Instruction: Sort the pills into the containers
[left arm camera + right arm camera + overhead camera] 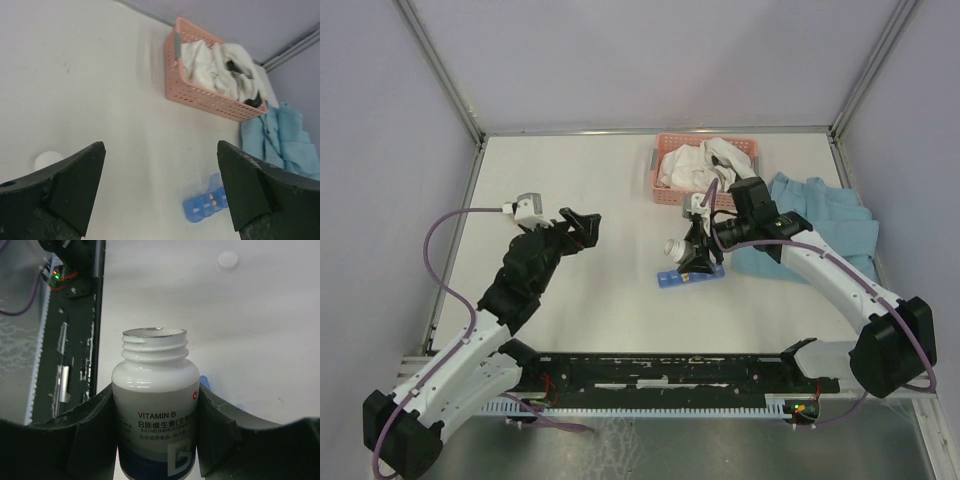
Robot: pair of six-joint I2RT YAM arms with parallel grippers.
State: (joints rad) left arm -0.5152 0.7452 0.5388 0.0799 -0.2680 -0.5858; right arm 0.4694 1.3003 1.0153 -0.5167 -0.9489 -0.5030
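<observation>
The containers, a blue pill-organiser strip, lie mid-table; in the left wrist view the strip has one lid raised and two yellow pills in a compartment. Just above the strip my right gripper is shut on a white uncapped Vitamin B bottle, which in the overhead view is tipped with its mouth to the left. A sliver of the blue strip peeks out behind the bottle. My left gripper hangs open and holds nothing, left of the strip.
A pink slotted basket of white cloth stands at the back. A blue cloth lies at the right under the right arm. A round white cap rests on the table, also seen by the left finger.
</observation>
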